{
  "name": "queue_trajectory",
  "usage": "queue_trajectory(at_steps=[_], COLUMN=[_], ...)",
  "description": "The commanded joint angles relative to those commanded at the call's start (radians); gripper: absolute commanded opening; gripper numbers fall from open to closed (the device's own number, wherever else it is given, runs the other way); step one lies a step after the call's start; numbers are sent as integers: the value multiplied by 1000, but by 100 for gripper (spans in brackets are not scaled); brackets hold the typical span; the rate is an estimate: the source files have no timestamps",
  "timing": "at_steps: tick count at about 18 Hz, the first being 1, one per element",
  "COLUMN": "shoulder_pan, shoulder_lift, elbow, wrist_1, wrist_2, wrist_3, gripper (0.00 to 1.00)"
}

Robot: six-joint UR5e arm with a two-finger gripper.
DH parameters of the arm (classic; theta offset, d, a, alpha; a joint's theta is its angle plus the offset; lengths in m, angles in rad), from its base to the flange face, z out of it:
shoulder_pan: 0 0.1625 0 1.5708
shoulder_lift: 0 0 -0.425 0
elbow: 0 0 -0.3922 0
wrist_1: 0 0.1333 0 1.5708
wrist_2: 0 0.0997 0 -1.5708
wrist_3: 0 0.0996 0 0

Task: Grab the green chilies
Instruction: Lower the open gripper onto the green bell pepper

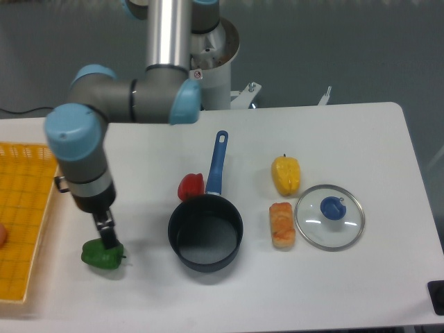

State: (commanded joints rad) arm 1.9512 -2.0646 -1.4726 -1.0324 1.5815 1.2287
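Nearest the camera, toward the front left of the white bench [333, 291], the green pepper [101, 255] lay on its side, just beside the edge of a yellow crate [24, 229] that ran off the left border. The end effector [107, 238] hung straight down from the arm [90, 149] above the pepper, its dark fingers [105, 229] still well clear of it; from this angle I could not tell whether they were spread or closed, since they read as one narrow dark shape. The vertical approach made sense for a squat, lobed thing resting on a flat surface, and the pepper appeared not yet lifted, with its shadow tight beneath it. The crate wall to the left seemed the only close obstacle, and a straight rise would probably clear it. To the right, well apart from the pepper, stood a dark pot [205, 232] with a blue handle [217, 163] pointing away toward the back. A red pepper [191, 186] sat touching or just beside the pot's far rim, next to the handle. Further right lay an orange-brown piece of bread [281, 224], then a glass lid [329, 216] with a blue knob, and behind the bread a yellow pepper [286, 174]. None of these stood near the arm's path. At the back rose the robot's base column [211, 55] against a grey wall.
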Motion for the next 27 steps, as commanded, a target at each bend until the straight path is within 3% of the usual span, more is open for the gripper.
queue_trajectory(at_steps=[12, 16, 27], shoulder_pan=[-20, -20, -17], shoulder_lift=[-81, -97, -143], elbow=[9, 18, 46], wrist_1=[14, 41, 43], wrist_2=[38, 34, 35], wrist_3=[-21, -29, -31], gripper=[100, 100, 100])
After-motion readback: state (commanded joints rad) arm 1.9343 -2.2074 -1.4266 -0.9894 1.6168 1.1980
